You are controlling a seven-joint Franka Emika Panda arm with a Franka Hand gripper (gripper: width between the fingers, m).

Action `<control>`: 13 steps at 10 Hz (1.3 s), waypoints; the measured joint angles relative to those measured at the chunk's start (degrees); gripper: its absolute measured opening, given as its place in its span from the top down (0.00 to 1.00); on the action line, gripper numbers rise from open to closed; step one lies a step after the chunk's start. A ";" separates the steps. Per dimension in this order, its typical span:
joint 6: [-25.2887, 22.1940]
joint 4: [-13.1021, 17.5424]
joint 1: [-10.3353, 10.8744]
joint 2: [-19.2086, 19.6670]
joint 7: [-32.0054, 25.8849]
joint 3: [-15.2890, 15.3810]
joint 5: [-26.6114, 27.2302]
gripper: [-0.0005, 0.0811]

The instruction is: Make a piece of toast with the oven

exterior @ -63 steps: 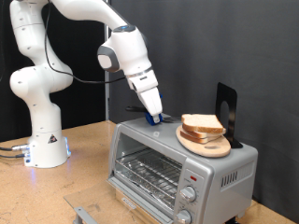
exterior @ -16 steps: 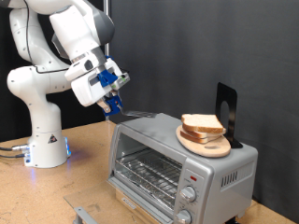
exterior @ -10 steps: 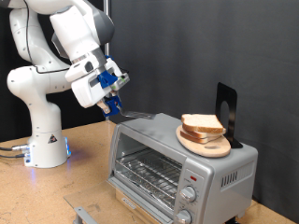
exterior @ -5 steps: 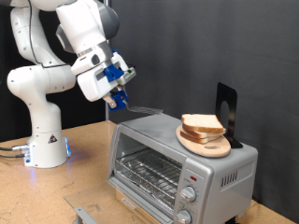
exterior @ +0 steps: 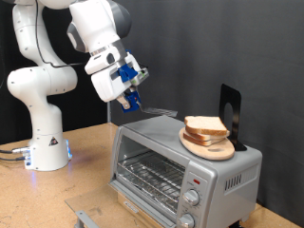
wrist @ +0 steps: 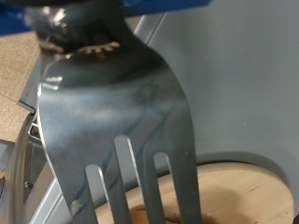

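The slices of toast (exterior: 203, 125) lie on a round wooden plate (exterior: 211, 147) on top of the silver oven (exterior: 152, 142). The oven's wire rack (exterior: 147, 176) shows through the open front. My gripper (exterior: 133, 102) is in the air above the oven's left end in the exterior view. It is shut on the handle of a flat metal spatula (exterior: 158, 112) with fork-like tines. The blade points at the toast and stops short of it. In the wrist view the spatula (wrist: 112, 103) fills the picture, with the plate's edge (wrist: 238, 196) beyond its tines.
A black stand (exterior: 231, 112) is upright behind the plate on the oven top. The robot's white base (exterior: 43, 142) is on the wooden table (exterior: 90, 157) at the exterior view's left. A grey object (exterior: 84, 218) lies at the bottom edge.
The gripper has lifted the spatula up off the oven top near its left end. Toast and plate have not moved.
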 joint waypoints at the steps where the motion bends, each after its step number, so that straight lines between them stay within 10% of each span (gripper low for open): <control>1: 0.35 0.32 -0.04 0.76 0.12 0.26 -0.17 0.58; 13: 4.13 1.80 0.07 6.16 0.70 2.05 -0.36 0.58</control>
